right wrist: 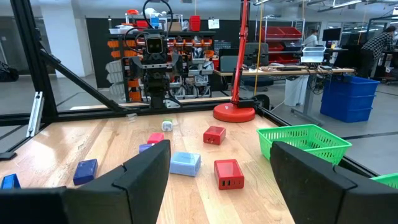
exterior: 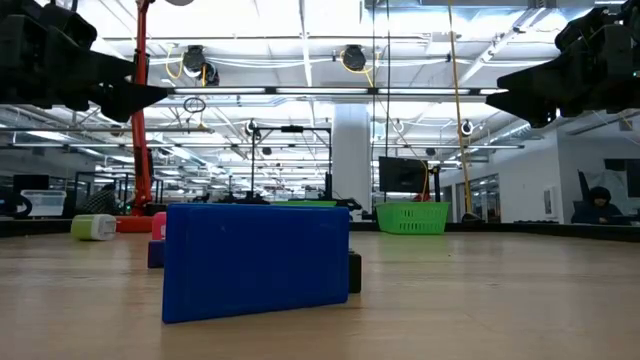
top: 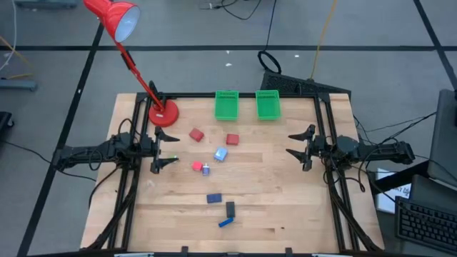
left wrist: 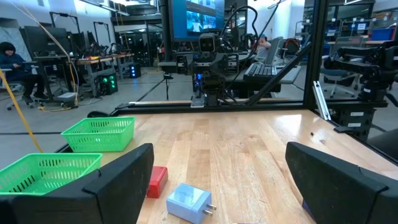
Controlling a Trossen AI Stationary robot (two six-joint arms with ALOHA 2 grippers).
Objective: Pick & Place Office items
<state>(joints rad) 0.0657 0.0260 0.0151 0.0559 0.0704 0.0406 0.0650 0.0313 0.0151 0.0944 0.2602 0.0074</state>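
a: where did the left gripper (top: pixel 166 151) sit, and how were its fingers?

b: at the left edge of the table, off the wood, pointing inward toward the middle. its fingers were spread wide with nothing between them. the right gripper (top: pixel 298 148) mirrored it at the right edge, spread less wide but just as empty.

a: so which one was nearer the office items?

b: the left, i'd say. looking outward from it, the small red piece (top: pixel 197 166) and the tiny blue bit (top: pixel 206 169) touching it lay just beyond its fingertips, a little toward the front edge. a bit farther stood the pale blue cube (top: pixel 221 154), almost straight ahead of the fingers. the two red blocks, one (top: pixel 196 134) nearer the lamp (top: pixel 114 18) and one (top: pixel 232 140) toward the middle, lay ahead and off toward the back, on the basket side.

a: and the right arm?

b: everything was well apart from it. the closest to it was the middle red block, and even that was across a broad bare stretch of wood.

a: the dark pieces?

b: near the front edge: a dark blue block (top: pixel 213 198), a black oblong (top: pixel 230 208) lying with its length running front to back, and a blue oblong (top: pixel 226 222) lying slantwise. both arms would have needed to swing toward the front for those.

a: the target?

b: two green baskets (top: pixel 226 104) at the back edge, side by side, the far one (top: pixel 268 104) closer to the right arm.
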